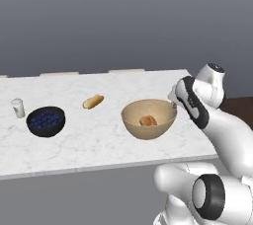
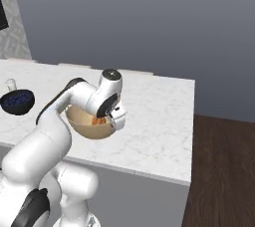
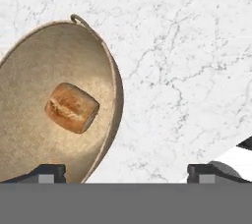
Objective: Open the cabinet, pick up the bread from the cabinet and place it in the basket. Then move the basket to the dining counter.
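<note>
wall (image 1: 123, 17): plain grey | floor (image 2: 224, 171): dark wood planks

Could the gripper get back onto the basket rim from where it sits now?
Probably yes. The gripper is open right above the basket rim, with one fingertip over the bowl and the other outside it, and nothing between them but the rim.

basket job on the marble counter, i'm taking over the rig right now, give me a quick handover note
Gripper: open, holding nothing, jaws straddling the basket's rim on its right side.
Basket: standing on the dining counter, near its right end.
Bread: lying inside the basket.
Also on the counter: hot-dog roll, bowl of blueberries, small cup.
Done: bread in basket, basket on counter.
Left: probably just backing the arm away.
</note>
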You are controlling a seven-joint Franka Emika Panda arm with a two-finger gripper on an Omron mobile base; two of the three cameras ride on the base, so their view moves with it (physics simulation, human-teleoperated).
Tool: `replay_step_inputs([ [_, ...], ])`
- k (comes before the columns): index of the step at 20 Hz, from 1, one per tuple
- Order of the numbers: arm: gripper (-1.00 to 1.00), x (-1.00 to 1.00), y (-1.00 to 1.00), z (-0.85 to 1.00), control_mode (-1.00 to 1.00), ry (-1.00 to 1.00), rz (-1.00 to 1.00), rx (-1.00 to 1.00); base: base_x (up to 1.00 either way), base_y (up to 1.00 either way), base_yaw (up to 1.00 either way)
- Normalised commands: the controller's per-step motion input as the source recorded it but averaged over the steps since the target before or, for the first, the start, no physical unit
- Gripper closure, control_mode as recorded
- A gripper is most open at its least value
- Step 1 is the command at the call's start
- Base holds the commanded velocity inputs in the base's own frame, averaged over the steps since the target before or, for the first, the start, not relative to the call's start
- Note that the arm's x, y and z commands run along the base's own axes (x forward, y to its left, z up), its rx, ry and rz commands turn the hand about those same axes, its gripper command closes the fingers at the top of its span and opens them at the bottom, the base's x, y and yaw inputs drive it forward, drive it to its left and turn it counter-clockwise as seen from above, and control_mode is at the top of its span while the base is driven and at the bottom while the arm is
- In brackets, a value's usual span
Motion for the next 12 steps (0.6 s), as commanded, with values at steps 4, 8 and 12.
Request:
replay_step_inputs([
  [4,-1.00,-0.39,0.33,0.61,-1.00,-0.01,0.18,-0.25,0.00,0.00,0.00],
  [8,-1.00,-0.43,0.60,0.74,-1.00,0.01,0.29,-0.33,0.00,0.00,0.00],
  [12,-1.00,-0.59,0.52,0.90,-1.00,0.00,0.35,-0.39,0.00,0.00,0.00],
])
